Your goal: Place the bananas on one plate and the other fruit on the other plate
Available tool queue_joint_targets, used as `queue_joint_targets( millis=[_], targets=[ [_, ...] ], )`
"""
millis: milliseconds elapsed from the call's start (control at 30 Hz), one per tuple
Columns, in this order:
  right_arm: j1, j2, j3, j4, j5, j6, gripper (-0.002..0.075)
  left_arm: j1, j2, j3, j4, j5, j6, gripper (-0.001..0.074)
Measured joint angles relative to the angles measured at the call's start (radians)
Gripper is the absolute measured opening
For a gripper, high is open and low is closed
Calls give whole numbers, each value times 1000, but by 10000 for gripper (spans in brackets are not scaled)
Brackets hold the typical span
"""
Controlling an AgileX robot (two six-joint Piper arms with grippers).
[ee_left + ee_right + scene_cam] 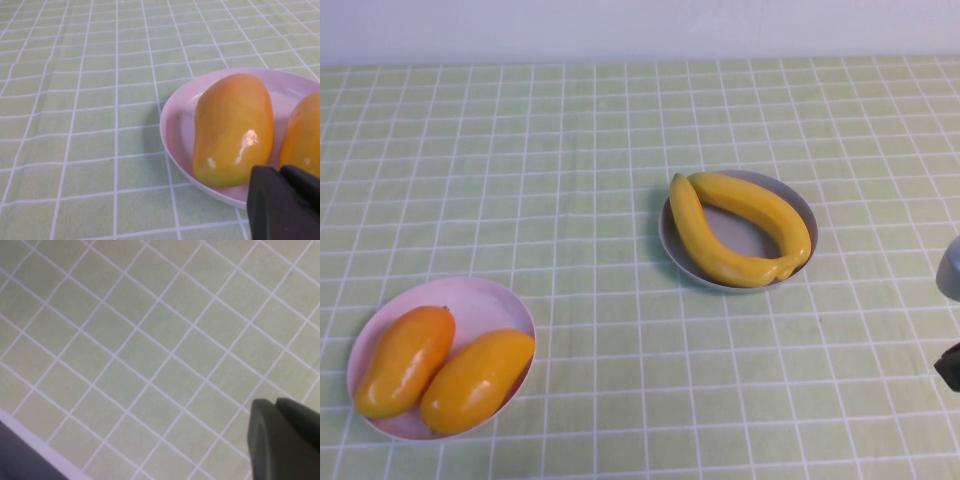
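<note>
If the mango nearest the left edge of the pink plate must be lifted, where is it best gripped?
Probably across the middle of the left mango, from above: it lies flat on the pink plate, its long sides free, with a slight gap to the second mango.

The two mangoes point(233, 131) have a smooth, glossy orange-yellow skin with bright highlights. The bananas point(740, 228) look smooth with a duller sheen. The pink plate point(176, 125) is smooth and faintly shiny. The checked tablecloth point(570, 150) looks matt.
</note>
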Motion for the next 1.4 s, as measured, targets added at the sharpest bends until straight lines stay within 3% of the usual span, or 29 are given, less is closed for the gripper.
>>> queue_joint_targets(
  millis=[233,500,633,967,1400],
  targets=[
    [-30,-20,34,-10,-104,1,-15,0,0,0,7,0,0,2],
    [-432,-309,404,183,-451,-24,-15,0,0,0,7,0,0,2],
    [-551,-506,594,194,-581,-24,-15,0,0,0,7,0,0,2],
    [-575,-944,1012,127,-1012,-28,-15,0,0,0,7,0,0,2],
    [-550,-994,1038,119,-829,-28,-15,0,0,0,7,0,0,2]
  ],
)
